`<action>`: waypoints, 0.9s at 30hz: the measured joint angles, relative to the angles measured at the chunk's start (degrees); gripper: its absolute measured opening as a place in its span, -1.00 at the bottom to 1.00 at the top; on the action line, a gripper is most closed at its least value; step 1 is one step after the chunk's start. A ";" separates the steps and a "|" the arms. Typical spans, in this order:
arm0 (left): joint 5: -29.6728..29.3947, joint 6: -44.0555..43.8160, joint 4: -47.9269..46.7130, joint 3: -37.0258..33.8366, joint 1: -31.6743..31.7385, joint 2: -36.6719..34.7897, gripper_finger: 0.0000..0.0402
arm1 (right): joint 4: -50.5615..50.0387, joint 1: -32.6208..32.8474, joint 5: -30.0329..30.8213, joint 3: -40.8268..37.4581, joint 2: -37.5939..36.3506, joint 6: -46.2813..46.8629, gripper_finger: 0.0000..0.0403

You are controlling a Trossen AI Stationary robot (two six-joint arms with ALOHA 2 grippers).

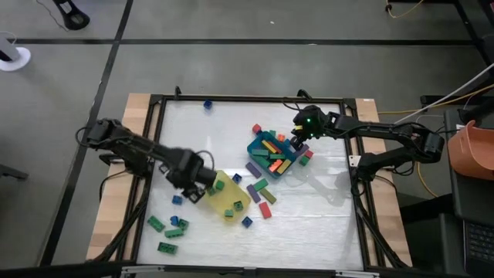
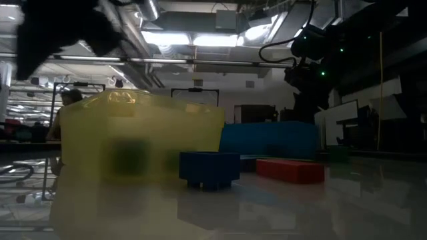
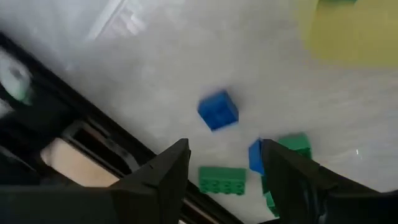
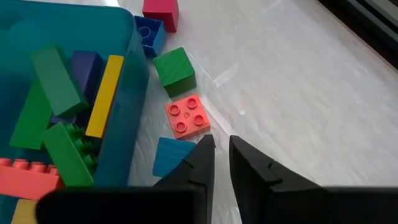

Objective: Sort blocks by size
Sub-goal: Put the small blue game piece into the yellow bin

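The yellow tray (image 1: 225, 197) holds a few short blocks. The teal-blue tray (image 1: 270, 154) holds long bars: green, purple, yellow and red (image 4: 62, 112). Loose blocks lie around both trays, with green bars and blue cubes (image 1: 171, 228) near the front left. My left gripper (image 1: 201, 185) hovers open and empty just left of the yellow tray, above a blue cube (image 3: 217, 111) and a green bar (image 3: 222, 180). My right gripper (image 1: 299, 140) is at the teal tray's right side. In the right wrist view it (image 4: 222, 158) is shut and empty over the table beside an orange-red cube (image 4: 186, 117).
A lone blue cube (image 1: 208, 104) lies near the table's far edge. A black frame (image 1: 158, 104) runs around the white tabletop. In the low view the yellow tray (image 2: 133, 153) stands close in front, with a blue block (image 2: 209, 168) and a red bar (image 2: 290, 170) beside it.
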 joint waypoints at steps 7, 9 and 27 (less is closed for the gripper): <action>0.67 -16.17 8.33 -5.23 -9.02 0.02 -0.07 | -0.04 0.02 0.00 0.00 0.00 -0.02 -0.75; 0.68 -19.10 9.71 -6.80 -10.78 0.00 -0.07 | -0.24 0.02 0.00 0.00 0.00 0.00 -0.75; -2.54 -28.52 22.82 -18.90 -14.86 0.02 -0.07 | -1.39 0.02 0.00 0.00 0.00 0.07 -0.75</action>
